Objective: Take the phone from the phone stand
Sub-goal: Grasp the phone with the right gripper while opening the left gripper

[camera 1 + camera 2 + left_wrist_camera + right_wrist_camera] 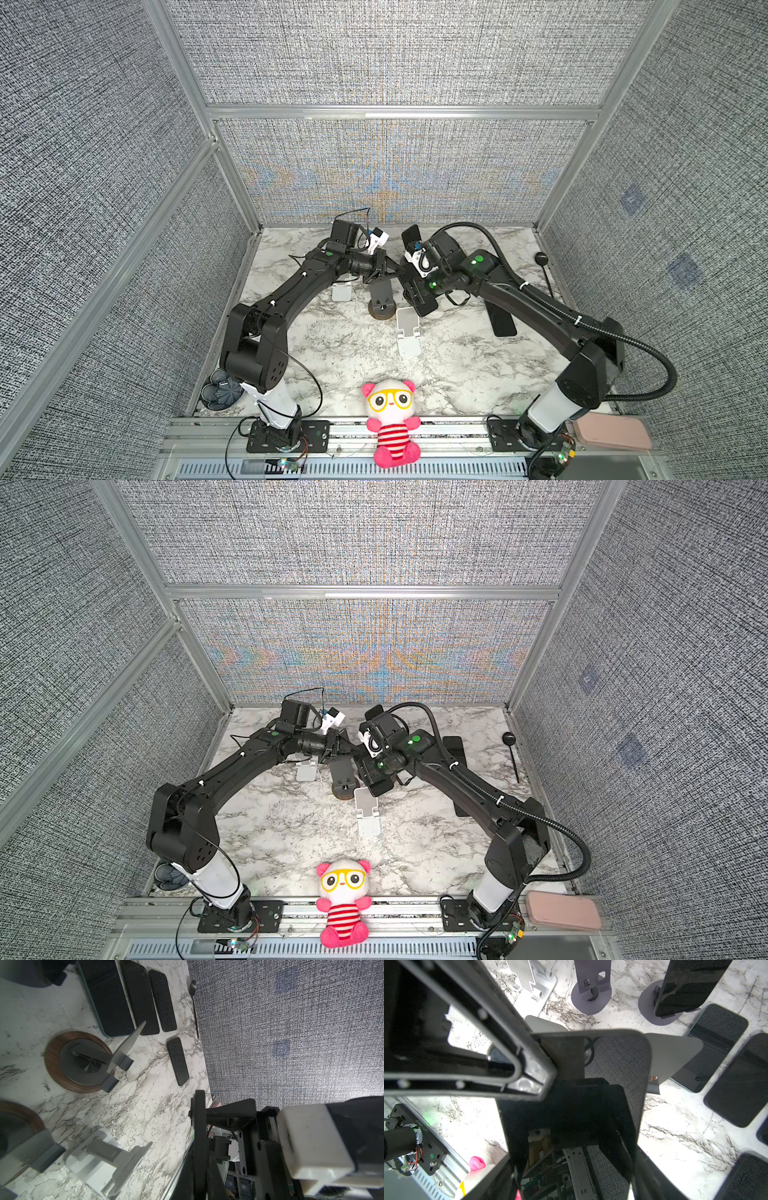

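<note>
phone (618, 1084): held in the air above the table, off its phone stand (675, 1053)
right jaws: straddling the phone's edges, can't tell if they're actually clamped
left jaws: clenched just beyond, the phone's edge pinched in them
progress: 0 of 1 done, grip and lift-off both made

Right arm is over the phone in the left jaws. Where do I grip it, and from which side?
I'd grip the phone across its two long edges, near the free upper end, coming from above on the screen side. The left jaws hold it clear of the stand, and the edges offer opposed faces.
</note>
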`<state>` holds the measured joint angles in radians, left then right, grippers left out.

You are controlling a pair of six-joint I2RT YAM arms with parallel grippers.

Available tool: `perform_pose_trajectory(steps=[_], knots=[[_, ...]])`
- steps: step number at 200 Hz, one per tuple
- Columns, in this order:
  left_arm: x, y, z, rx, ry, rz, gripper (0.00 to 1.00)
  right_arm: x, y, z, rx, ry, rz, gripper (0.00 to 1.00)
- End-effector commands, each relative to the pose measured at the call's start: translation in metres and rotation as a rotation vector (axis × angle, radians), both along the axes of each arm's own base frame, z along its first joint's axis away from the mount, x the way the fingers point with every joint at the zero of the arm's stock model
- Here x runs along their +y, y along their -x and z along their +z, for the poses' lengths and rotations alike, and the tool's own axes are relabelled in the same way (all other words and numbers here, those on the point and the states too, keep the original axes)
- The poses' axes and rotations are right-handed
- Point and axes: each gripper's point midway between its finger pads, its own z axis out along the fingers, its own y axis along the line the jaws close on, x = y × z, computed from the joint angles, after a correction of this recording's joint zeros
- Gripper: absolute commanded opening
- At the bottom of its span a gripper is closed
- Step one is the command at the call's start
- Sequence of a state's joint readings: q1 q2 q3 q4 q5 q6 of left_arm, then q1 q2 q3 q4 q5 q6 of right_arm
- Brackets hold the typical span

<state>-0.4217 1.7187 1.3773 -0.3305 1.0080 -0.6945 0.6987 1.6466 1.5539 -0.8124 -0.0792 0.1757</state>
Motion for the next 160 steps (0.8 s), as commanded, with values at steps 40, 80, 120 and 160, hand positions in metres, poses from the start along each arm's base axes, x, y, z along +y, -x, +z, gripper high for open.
perform_pose_trajectory(steps=[40, 80, 120, 160], knots=[[-0.0028, 0.0007, 0.0087, -0.009, 0.047, -0.025, 0.00, -0.0001, -0.0066, -0.0004, -0.025, 0.001, -0.020, 0.59], [-0.0033, -0.0004, 0.0080, -0.003, 0.057, -0.024, 0.00, -0.0006, -0.0063, -0.0033, -0.024, 0.005, -0.022, 0.51], [-0.0028, -0.0018, 0.0085, -0.008, 0.064, -0.022, 0.27, -0.0004, -0.0073, -0.0015, -0.029, -0.001, -0.026, 0.49], [-0.0007, -0.0041, 0.0084, -0.015, 0.064, -0.013, 0.49, -0.0050, -0.0080, 0.0021, -0.034, 0.001, -0.042, 0.47]])
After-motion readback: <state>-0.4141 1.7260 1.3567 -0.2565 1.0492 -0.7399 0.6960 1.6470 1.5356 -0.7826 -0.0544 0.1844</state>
